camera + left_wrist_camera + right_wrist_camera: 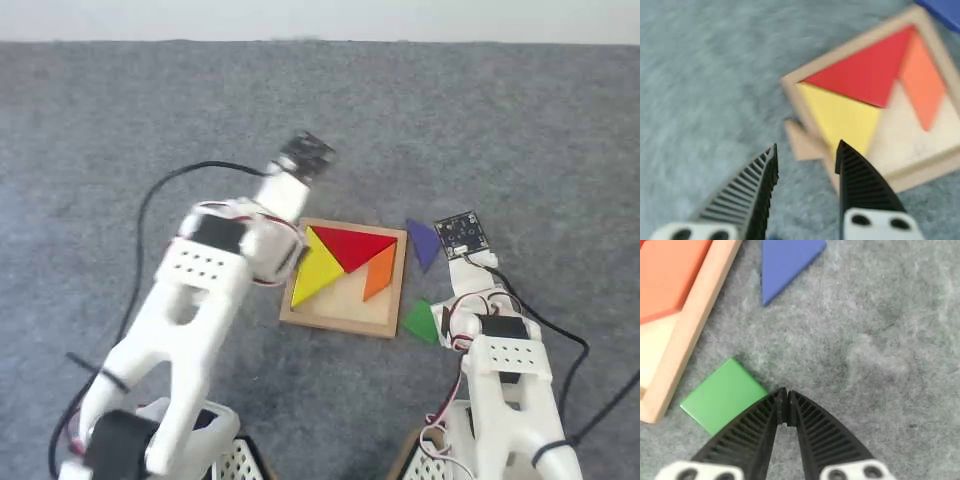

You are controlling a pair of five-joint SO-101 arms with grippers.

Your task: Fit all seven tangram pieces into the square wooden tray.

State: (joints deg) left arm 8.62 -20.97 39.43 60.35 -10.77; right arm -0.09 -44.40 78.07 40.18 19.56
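The left arm (pixel 190 300), white moulded plastic, covered the left edge of the square wooden tray (pixel 340 322) in the high view. Its wrist camera showed the left gripper (pixel 807 146) with its black ribbed fingers spread apart over that edge, holding nothing. A pale tan piece (pixel 801 142) lay on the fuzzy grey mat (pixel 500 120) just beside the tray's rim. It was blurred, so its shape was hard to make out.

Three flat pieces sat inside the tray: a yellow triangle (pixel 315 272), a large red triangle (pixel 352 245) touching it, and an orange parallelogram (pixel 380 272) along the right wall. The rest of the tray floor was bare pale wood.

A blue triangle (pixel 422 243) lay outside, near the tray's right side, and a green square (pixel 420 320) lay below it, partly covered by the right arm (pixel 505 370). The right gripper (pixel 784 395) was just beside the square with its ribbed fingers pressed together, empty.
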